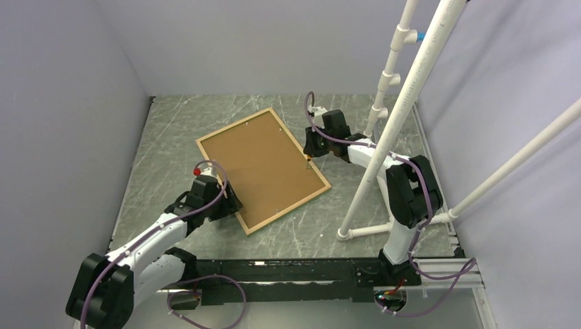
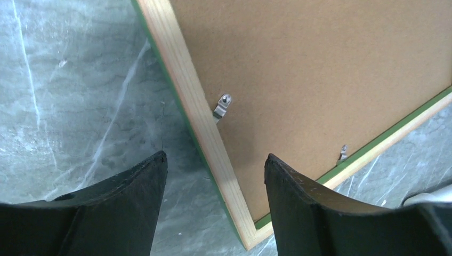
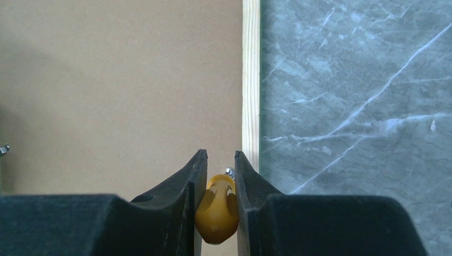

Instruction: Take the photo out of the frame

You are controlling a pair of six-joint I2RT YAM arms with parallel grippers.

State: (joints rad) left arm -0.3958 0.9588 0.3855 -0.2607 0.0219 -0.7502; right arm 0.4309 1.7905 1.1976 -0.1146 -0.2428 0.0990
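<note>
Wide, empty, left pincer (image 2: 214, 157) hangs over the frame (image 2: 194, 101) rim; right pincer (image 3: 220, 160) narrow, clamping a yellow handle (image 3: 216, 210), plain only in its wrist view; top view: frame back-up on the worktop (image 1: 171, 137), pincers at its 8 and 3 o'clock.

We cannot see the photo in any view: the frame (image 1: 289, 209) lies face down and the brown backing board (image 1: 264, 168) covers its opening. Of the frame's front, only a green sliver shows along the edge. In the left wrist view the frame runs off the top and right borders. The yellow object (image 3: 216, 210) is partly hidden by the fingers of the right end effector (image 3: 220, 154); we cannot identify it. A metal clip (image 3: 229, 172) behind it is mostly hidden.
</note>
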